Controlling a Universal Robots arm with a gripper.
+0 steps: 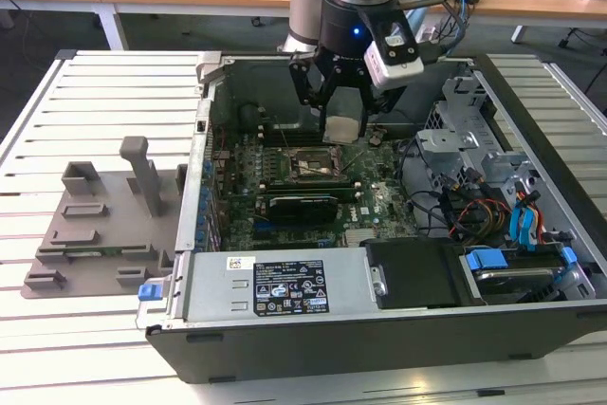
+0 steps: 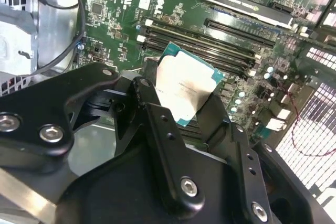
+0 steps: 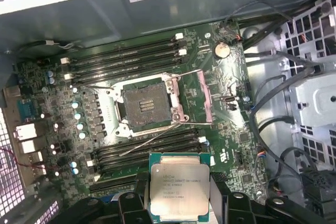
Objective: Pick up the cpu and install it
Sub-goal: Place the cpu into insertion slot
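Observation:
The cpu [image 3: 179, 186] is a flat square chip with a silver top and a green rim, and my gripper [image 3: 178, 195] is shut on it, one black finger on each side. In the second wrist view the cpu [image 2: 186, 87] hangs tilted above the green motherboard. In the exterior view my gripper [image 1: 343, 120] hovers inside the open computer case with the cpu [image 1: 343, 126] between its fingers, just above and to the exterior view's right of the socket [image 1: 315, 167]. The socket [image 3: 146, 108] lies open and bare, its metal frame [image 3: 205, 97] swung aside.
Memory slots [image 3: 126, 59] run on both sides of the socket. Black cables [image 3: 273, 124] and a metal drive cage [image 1: 474, 149] crowd one side of the case. A grey plastic tray with upright posts [image 1: 104, 220] sits on the slatted table at the exterior view's left.

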